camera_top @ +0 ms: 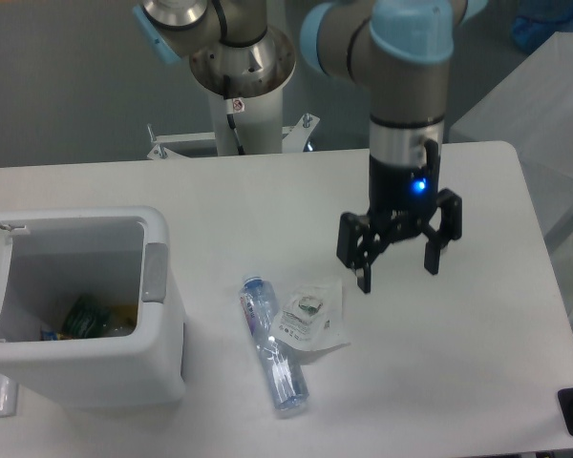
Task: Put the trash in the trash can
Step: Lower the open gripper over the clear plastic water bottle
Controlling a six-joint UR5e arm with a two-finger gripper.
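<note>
Black gripper [397, 277], fingers spread, empty, over table [458, 363]. Packet [311, 317] at its 7 o'clock, touching bottle [272, 346]. Trash can [81, 305], lid up, at bottle's 9 o'clock.

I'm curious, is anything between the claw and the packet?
No. In the camera view, only bare table separates the open gripper from the packet.
</note>
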